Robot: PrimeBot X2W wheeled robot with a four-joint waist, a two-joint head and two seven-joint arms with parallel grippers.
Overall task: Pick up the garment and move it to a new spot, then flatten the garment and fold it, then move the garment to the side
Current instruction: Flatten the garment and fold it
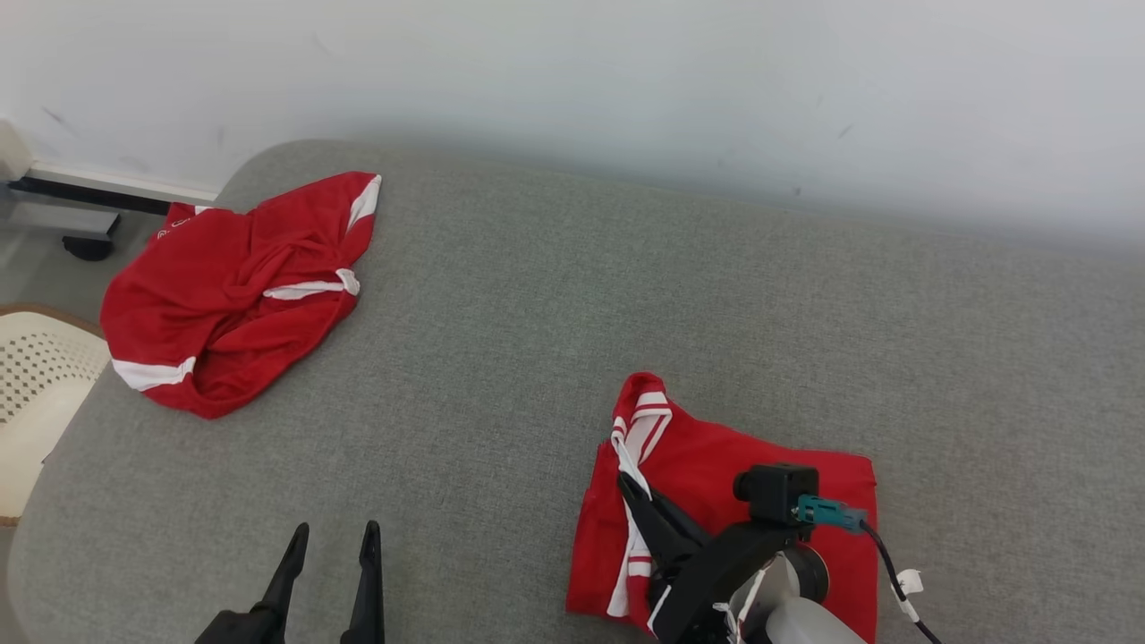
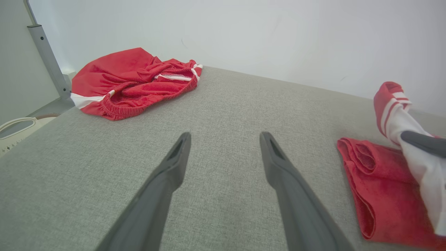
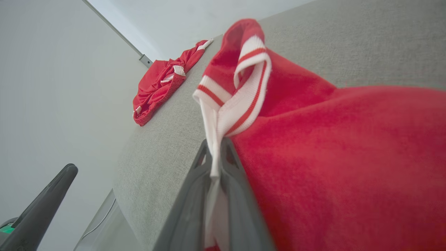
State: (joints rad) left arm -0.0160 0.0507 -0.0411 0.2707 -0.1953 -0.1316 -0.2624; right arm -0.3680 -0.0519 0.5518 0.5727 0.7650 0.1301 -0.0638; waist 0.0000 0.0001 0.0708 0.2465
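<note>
The garment (image 1: 742, 452), red with white-and-red striped trim, lies folded at the near right of the grey fabric table (image 1: 537, 304). My right gripper (image 1: 629, 485) is shut on its white striped trim at the left edge, which the right wrist view shows pinched between the fingers (image 3: 228, 164) and pulled up from the red cloth (image 3: 331, 146). The left wrist view shows the garment (image 2: 376, 181) at the right, trim raised. My left gripper (image 1: 335, 533) hovers open over bare table to the garment's left, nothing between its fingers (image 2: 174, 160).
A second red garment with white bands (image 1: 233, 286) lies crumpled at the far left corner of the table (image 2: 129, 80). A pale perforated basket (image 1: 36, 376) stands off the left edge. A white wall runs behind the table.
</note>
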